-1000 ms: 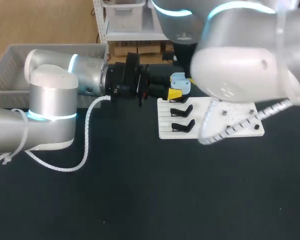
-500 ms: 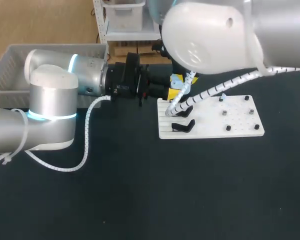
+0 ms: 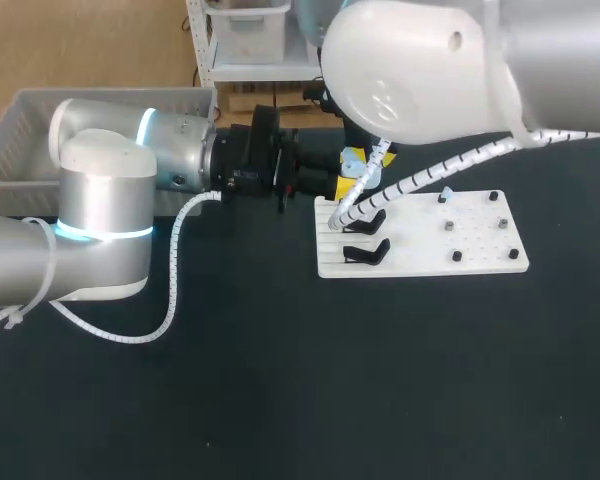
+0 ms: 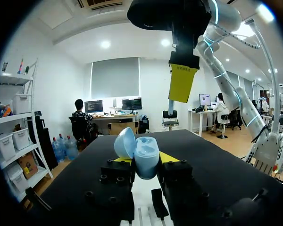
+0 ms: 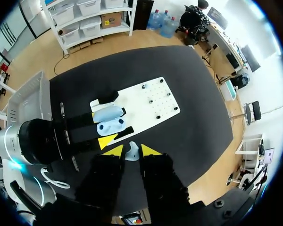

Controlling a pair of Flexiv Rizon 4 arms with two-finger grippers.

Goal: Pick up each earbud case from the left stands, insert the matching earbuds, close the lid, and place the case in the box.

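A light blue earbud case (image 4: 146,153) with its lid swung open sits upright between the yellow tips of my left gripper (image 4: 144,162), which is shut on it. In the head view my left gripper (image 3: 348,176) is at the white board's far left corner, and the case is partly hidden by my right arm. My right gripper (image 5: 131,150) hangs above the case (image 5: 108,123), shut on a small pale earbud (image 5: 131,153). One of its yellow fingertips (image 4: 181,82) shows just over the open case.
The white board (image 3: 430,255) holds three black stands (image 3: 365,252) on its left part and small pegs on its right. A grey basket (image 3: 20,125) stands at the table's far left, behind my left arm.
My right arm swung up and to the left, uncovering the white board, then settled over the case. The left arm kept still with the case.
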